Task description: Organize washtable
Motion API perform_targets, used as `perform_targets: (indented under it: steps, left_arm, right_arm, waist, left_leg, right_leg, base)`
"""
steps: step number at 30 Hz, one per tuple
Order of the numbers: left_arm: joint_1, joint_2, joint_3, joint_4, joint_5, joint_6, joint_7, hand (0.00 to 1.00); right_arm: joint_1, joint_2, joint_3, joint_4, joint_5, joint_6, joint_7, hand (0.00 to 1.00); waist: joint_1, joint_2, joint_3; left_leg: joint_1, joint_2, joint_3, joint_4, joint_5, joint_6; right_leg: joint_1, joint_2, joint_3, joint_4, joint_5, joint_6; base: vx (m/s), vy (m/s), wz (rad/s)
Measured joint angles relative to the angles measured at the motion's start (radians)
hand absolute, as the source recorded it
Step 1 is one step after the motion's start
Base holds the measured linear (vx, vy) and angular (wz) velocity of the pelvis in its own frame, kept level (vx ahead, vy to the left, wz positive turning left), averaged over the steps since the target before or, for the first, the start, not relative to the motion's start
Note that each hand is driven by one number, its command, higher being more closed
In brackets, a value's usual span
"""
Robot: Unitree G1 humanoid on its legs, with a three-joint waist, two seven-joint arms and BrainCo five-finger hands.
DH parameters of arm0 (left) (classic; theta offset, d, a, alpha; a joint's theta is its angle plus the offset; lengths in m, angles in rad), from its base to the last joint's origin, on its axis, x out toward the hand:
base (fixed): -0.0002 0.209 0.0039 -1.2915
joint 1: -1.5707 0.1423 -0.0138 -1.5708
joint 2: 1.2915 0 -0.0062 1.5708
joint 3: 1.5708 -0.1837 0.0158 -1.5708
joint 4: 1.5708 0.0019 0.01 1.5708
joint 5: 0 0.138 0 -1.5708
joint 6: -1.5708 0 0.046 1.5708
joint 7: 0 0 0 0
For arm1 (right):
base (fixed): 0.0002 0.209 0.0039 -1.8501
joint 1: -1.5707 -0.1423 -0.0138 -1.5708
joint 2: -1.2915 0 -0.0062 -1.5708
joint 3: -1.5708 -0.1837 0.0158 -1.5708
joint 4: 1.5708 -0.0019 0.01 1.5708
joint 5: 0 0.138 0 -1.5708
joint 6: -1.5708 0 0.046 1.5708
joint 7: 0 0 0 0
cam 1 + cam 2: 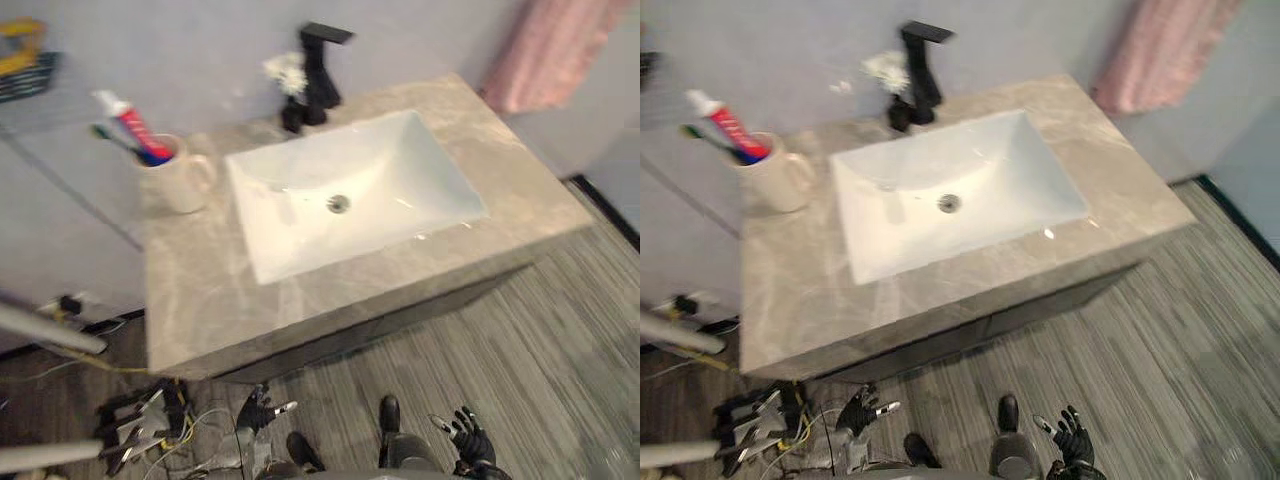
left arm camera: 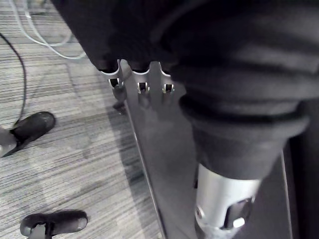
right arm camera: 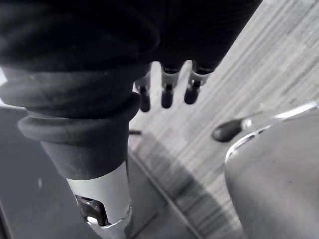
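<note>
A: Where's the stuff on the table (image 1: 200, 300)?

B: One cream mug (image 1: 180, 180) at the back left corner, left of the sink (image 1: 300, 220) and not touching it. Handle points toward the sink. In the mug: one toothpaste tube (image 1: 128, 122), red, white and blue, cap up and leaning left, plus one toothbrush (image 1: 112, 138), also leaning left.

A: Anything else up there?

B: One white rectangular sink sunk into the middle, one drain (image 1: 338, 204) in its floor. One black faucet (image 1: 320, 65) behind the sink's back edge. Just left of the faucet there's one small dark vase (image 1: 292, 115) with a white flower (image 1: 288, 75).

A: Hands?

B: Both low, in front of the table and below its front edge, over the floor (image 1: 540, 340). Left hand (image 1: 258, 410) has its fingers loose and spread, holding nothing. Right hand (image 1: 467, 435) is the same: relaxed and empty. Neither touches the table.

A: Surface and room?

B: Table top is grey marble-look with a dark front below it. Pale grey wall (image 1: 200, 50) behind it. One pink towel (image 1: 555, 50) hangs at the back right. The floor is grey striped plank.
</note>
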Motion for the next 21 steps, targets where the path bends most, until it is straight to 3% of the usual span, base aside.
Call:
perform_targets:
  steps: [1, 3, 4, 5, 6, 7, 8, 9, 10, 11, 12, 18, 20, 21]
  left_arm:
    - [0.042, -0.048, 0.062, -0.018, -0.021, 0.002, -0.003, 0.00]
    - [0.049, -0.048, 0.082, -0.020, -0.030, 0.013, -0.003, 0.00]
    - [0.048, -0.057, 0.091, -0.032, -0.043, 0.016, -0.003, 0.00]
    - [0.048, -0.065, 0.109, -0.035, -0.052, 0.021, -0.001, 0.00]
    - [0.061, -0.078, 0.142, -0.037, -0.066, 0.028, -0.001, 0.00]
    - [0.066, -0.082, 0.153, -0.047, -0.076, 0.033, -0.003, 0.00]
    - [0.066, -0.087, 0.153, -0.061, -0.079, 0.034, -0.007, 0.00]
    - [0.066, -0.110, 0.149, -0.084, -0.080, 0.034, -0.019, 0.00]
    - [0.069, -0.118, 0.149, -0.092, -0.079, 0.034, -0.023, 0.00]
    - [0.065, -0.111, 0.154, -0.085, -0.078, 0.038, -0.024, 0.00]
    - [0.063, -0.114, 0.155, -0.090, -0.077, 0.038, -0.024, 0.00]
    - [0.104, -0.132, 0.218, -0.117, -0.080, 0.035, -0.024, 0.00]
    - [0.111, -0.136, 0.246, -0.117, -0.081, 0.035, -0.023, 0.00]
    - [0.120, -0.138, 0.259, -0.118, -0.086, 0.036, -0.023, 0.00]
  right_arm:
    - [-0.046, -0.029, -0.002, 0.021, 0.000, -0.007, -0.001, 0.00]
    - [-0.068, -0.024, 0.015, 0.039, 0.000, -0.009, 0.001, 0.00]
    - [-0.085, -0.023, 0.045, 0.042, -0.003, -0.008, 0.003, 0.00]
    - [-0.098, -0.025, 0.061, 0.039, -0.004, -0.008, 0.005, 0.00]
    - [-0.116, -0.027, 0.085, 0.037, -0.008, -0.010, 0.008, 0.00]
    - [-0.119, -0.014, 0.089, 0.035, -0.011, -0.011, 0.012, 0.00]
    - [-0.121, -0.015, 0.091, 0.030, -0.010, -0.012, 0.014, 0.00]
    - [-0.113, -0.031, 0.092, 0.024, -0.010, -0.012, 0.020, 0.00]
    - [-0.112, -0.043, 0.092, 0.019, -0.010, -0.012, 0.022, 0.00]
    - [-0.103, -0.042, 0.105, 0.007, -0.010, -0.012, 0.028, 0.00]
    - [-0.059, -0.040, 0.104, -0.032, -0.010, -0.019, 0.037, 0.00]
    - [0.010, -0.026, 0.054, -0.019, 0.032, -0.016, 0.046, 0.00]
    - [0.011, -0.026, 0.053, -0.019, 0.056, -0.012, 0.046, 0.00]
    - [0.009, -0.026, 0.055, -0.019, 0.067, -0.011, 0.047, 0.00]
  waist:
    - [0.035, 0.034, -0.015]
    - [0.030, 0.019, -0.020]
    - [0.043, -0.003, -0.032]
    - [0.045, -0.007, -0.033]
    - [0.060, -0.004, -0.038]
    - [0.071, -0.025, -0.038]
    - [0.068, -0.041, -0.037]
    - [0.064, -0.036, -0.034]
    - [0.061, -0.022, -0.035]
    - [0.062, -0.035, -0.032]
    - [0.048, -0.039, -0.033]
    - [0.024, -0.027, -0.028]
    - [0.024, -0.024, -0.024]
    - [0.030, -0.020, -0.021]
  left_leg:
    - [0.024, -0.017, 0.113, -0.104, 0.003, 0.065]
    - [0.024, -0.006, 0.182, -0.047, -0.016, 0.056]
    - [0.014, 0.010, 0.241, 0.009, -0.037, 0.035]
    - [0.010, 0.025, 0.279, 0.045, -0.048, 0.017]
    - [0.013, 0.064, 0.360, 0.123, -0.054, 0.009]
    - [0.002, 0.117, 0.430, 0.254, -0.078, -0.006]
    - [-0.002, 0.092, 0.433, 0.219, -0.095, -0.031]
    - [-0.015, 0.062, 0.432, 0.088, -0.078, -0.018]
    - [-0.014, 0.080, 0.434, 0.062, -0.045, 0.011]
    - [0.005, 0.112, 0.461, 0.123, -0.031, -0.010]
    - [0.019, 0.138, 0.474, 0.175, -0.044, -0.003]
    - [0.123, 0.173, 0.553, 0.216, -0.055, -0.016]
    - [0.152, 0.194, 0.550, 0.250, -0.056, -0.017]
    - [0.168, 0.227, 0.495, 0.318, -0.060, -0.022]
  right_leg:
    - [-0.022, 0.008, -0.096, 0.163, -0.165, -0.011]
    - [-0.012, -0.038, -0.205, 0.328, -0.287, 0.023]
    - [0.002, -0.046, -0.252, 0.306, -0.287, 0.023]
    - [-0.002, -0.033, -0.265, 0.283, -0.274, 0.003]
    - [0.009, 0.004, -0.260, 0.212, -0.230, -0.039]
    - [0.044, 0.024, -0.229, 0.120, -0.186, -0.052]
    - [0.060, 0.019, -0.198, 0.081, -0.182, -0.046]
    - [0.089, 0.039, -0.165, 0.010, -0.164, -0.018]
    - [0.099, 0.058, -0.154, -0.011, -0.163, -0.015]
    - [0.125, 0.069, -0.132, -0.048, -0.155, 0.012]
    - [0.140, 0.071, -0.130, -0.056, -0.150, 0.015]
    - [0.193, 0.101, -0.043, -0.073, -0.145, 0.014]
    - [0.204, 0.113, -0.003, -0.072, -0.144, 0.014]
    - [0.209, 0.127, 0.042, -0.066, -0.144, 0.012]
  base:
    - [-0.08, 0.016, -1.83]
    - [0.08, -0.055, -1.63]
    - [0.17, -0.118, -1.41]
    - [0.20, -0.204, -1.79]
    - [0.13, -0.195, -1.86]
    - [0.12, -0.203, -1.76]
    - [-0.01, -0.096, -1.35]
    - [-0.09, -0.002, -0.95]
    - [-0.06, -0.019, -1.28]
    - [0.01, -0.040, -0.96]
    - [0.00, -0.028, -0.79]
    - [-0.03, 0.032, -0.53]
    - [-0.08, 0.034, -0.76]
    - [-0.12, 0.042, -0.99]
